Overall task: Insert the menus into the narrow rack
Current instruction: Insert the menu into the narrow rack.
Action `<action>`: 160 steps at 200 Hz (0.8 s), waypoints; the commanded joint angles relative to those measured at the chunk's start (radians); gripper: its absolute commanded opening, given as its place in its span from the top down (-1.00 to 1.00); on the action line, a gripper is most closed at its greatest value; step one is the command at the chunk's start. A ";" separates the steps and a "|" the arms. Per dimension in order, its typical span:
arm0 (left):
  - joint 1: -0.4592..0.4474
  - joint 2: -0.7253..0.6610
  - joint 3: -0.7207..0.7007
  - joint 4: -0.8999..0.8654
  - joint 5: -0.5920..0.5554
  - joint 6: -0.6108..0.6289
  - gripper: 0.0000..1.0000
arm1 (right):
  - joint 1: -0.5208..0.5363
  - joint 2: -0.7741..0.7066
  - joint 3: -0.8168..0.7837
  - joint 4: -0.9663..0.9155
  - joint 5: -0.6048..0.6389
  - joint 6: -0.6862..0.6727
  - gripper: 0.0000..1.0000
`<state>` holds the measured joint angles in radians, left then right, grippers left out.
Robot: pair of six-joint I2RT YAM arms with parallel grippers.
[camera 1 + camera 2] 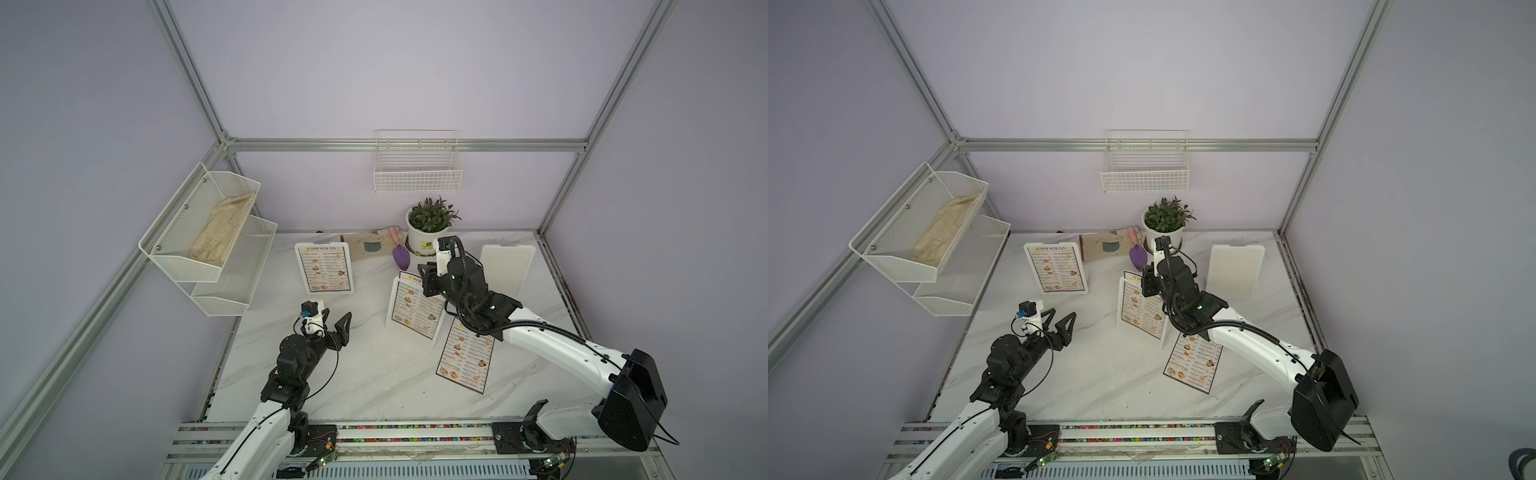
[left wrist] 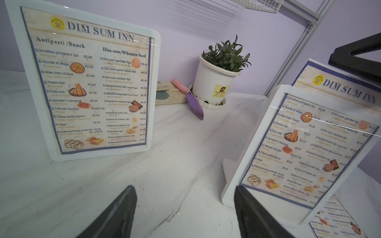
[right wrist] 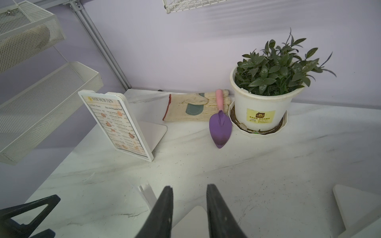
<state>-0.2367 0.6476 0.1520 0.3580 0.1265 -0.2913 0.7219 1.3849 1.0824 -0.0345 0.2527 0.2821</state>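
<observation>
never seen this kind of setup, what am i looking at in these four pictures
A robot's left arm and right arm sit at the edge of a white table. Two pictures look down from above; the other two come from a camera on each wrist, showing that arm's black claw. Three holders stand there: the left holder has the left menu fully in, the middle menu sticks out of the middle holder, the right holder looks empty. A flat menu lies loose. Behind are a potted plant, purple trowel and glove. The left claw and right claw are open, holding nothing.
</observation>
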 commanded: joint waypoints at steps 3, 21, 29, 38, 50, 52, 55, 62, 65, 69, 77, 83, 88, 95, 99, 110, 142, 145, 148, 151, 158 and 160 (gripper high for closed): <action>0.002 -0.010 -0.015 0.046 0.011 0.017 -0.51 | 0.017 0.006 -0.019 0.018 0.018 -0.001 0.37; 0.002 -0.011 -0.016 0.045 0.012 0.017 -0.51 | 0.026 0.011 -0.026 0.029 0.017 0.001 0.37; 0.002 -0.011 -0.017 0.045 0.012 0.017 -0.51 | 0.031 0.015 -0.031 0.034 0.017 0.002 0.38; 0.003 -0.011 -0.017 0.045 0.012 0.018 -0.51 | 0.036 0.018 -0.035 0.039 0.019 0.006 0.37; 0.002 -0.010 -0.016 0.046 0.009 0.018 -0.51 | 0.040 0.026 -0.042 0.041 0.022 0.009 0.37; 0.002 -0.010 -0.016 0.046 0.011 0.018 -0.51 | 0.043 0.027 -0.041 0.042 0.023 0.009 0.38; 0.002 -0.009 -0.015 0.045 0.011 0.017 -0.51 | 0.044 0.029 -0.042 0.042 0.025 0.010 0.37; 0.002 -0.009 -0.015 0.046 0.012 0.017 -0.51 | 0.046 0.034 -0.047 0.043 0.030 0.013 0.38; 0.002 -0.008 -0.015 0.045 0.012 0.018 -0.51 | 0.048 0.035 -0.050 0.045 0.033 0.015 0.38; 0.002 -0.009 -0.015 0.047 0.013 0.017 -0.51 | 0.048 0.038 -0.055 0.049 0.035 0.017 0.38; 0.002 -0.010 -0.015 0.047 0.014 0.018 -0.51 | 0.051 0.042 -0.064 0.056 0.036 0.019 0.38; 0.002 -0.009 -0.015 0.047 0.014 0.017 -0.51 | 0.052 0.046 -0.069 0.060 0.037 0.023 0.38; 0.002 -0.010 -0.015 0.047 0.014 0.018 -0.51 | 0.054 0.050 -0.074 0.062 0.037 0.025 0.38; 0.002 -0.011 -0.015 0.047 0.014 0.017 -0.51 | 0.056 0.052 -0.076 0.062 0.039 0.027 0.38; 0.002 -0.011 -0.016 0.047 0.015 0.017 -0.51 | 0.059 0.054 -0.079 0.062 0.045 0.028 0.39; 0.002 -0.011 -0.017 0.047 0.016 0.017 -0.51 | 0.064 0.056 -0.087 0.069 0.049 0.029 0.39; 0.002 -0.012 -0.017 0.047 0.015 0.018 -0.51 | 0.083 0.074 -0.078 0.071 0.053 0.016 0.39; 0.002 -0.012 -0.017 0.047 0.014 0.017 -0.51 | 0.082 0.076 -0.076 0.071 0.053 0.015 0.39; 0.002 -0.013 -0.017 0.047 0.014 0.017 -0.51 | 0.084 0.077 -0.072 0.070 0.054 0.012 0.39; 0.002 -0.013 -0.017 0.047 0.015 0.017 -0.51 | 0.085 0.077 -0.069 0.070 0.054 0.009 0.39; 0.002 -0.011 -0.017 0.047 0.014 0.017 -0.51 | 0.086 0.082 -0.064 0.070 0.056 0.002 0.39; 0.002 -0.011 -0.017 0.047 0.014 0.017 -0.51 | 0.086 0.083 -0.061 0.070 0.056 0.001 0.38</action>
<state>-0.2367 0.6472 0.1520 0.3580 0.1276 -0.2909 0.7925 1.4384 1.0161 0.0593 0.3019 0.2890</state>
